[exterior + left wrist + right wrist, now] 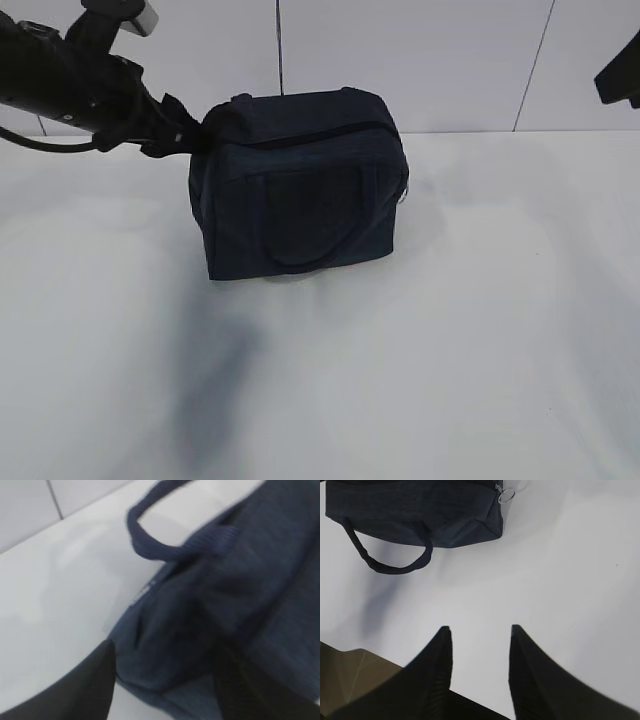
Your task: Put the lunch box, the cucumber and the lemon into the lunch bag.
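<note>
The dark navy lunch bag point(300, 190) stands on the white table, its top zipper run shut and one loop handle hanging down its front. The lunch box, the cucumber and the lemon are out of view. My left gripper point(188, 130) is at the bag's upper left end. In the left wrist view its fingers stand wide apart on either side of the bag's end fabric point(190, 630), so it point(165, 680) is open around it. My right gripper point(479, 627) is open and empty above bare table, well back from the bag point(415, 510). The metal ring pull point(506, 495) hangs at the bag's end.
The white table point(450, 350) ends at a tiled white wall point(420, 60) behind the bag. Part of my right arm point(620, 75) shows at the top right edge. A brown surface point(350, 675) lies beyond the table edge in the right wrist view.
</note>
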Motion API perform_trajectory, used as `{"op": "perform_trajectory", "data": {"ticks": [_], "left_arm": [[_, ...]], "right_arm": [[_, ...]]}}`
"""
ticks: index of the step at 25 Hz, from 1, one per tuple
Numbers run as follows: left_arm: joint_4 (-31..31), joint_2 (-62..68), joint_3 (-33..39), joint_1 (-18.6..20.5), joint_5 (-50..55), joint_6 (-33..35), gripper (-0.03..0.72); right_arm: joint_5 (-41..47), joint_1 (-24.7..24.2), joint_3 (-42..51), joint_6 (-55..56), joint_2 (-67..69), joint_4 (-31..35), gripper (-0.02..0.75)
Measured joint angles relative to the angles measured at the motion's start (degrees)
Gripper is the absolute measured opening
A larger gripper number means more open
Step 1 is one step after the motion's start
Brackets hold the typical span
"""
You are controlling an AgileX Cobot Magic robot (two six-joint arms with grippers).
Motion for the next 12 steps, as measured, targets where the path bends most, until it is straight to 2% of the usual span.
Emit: {"op": "perform_trajectory", "data": {"ticks": [8,12], "left_arm": [[21.9,-7.9,0.0,0.4,5.7,-5.3,0.445],[36.7,-11.6,0.0,0.4,7.9,-8.1,0.445]], "right_arm": [[0.4,0.0,2.8,-0.4,-4.3,-1.0,0.295],[0.4,0.0,5.7,-0.8,-6.0,-1.4,0.295]]}}
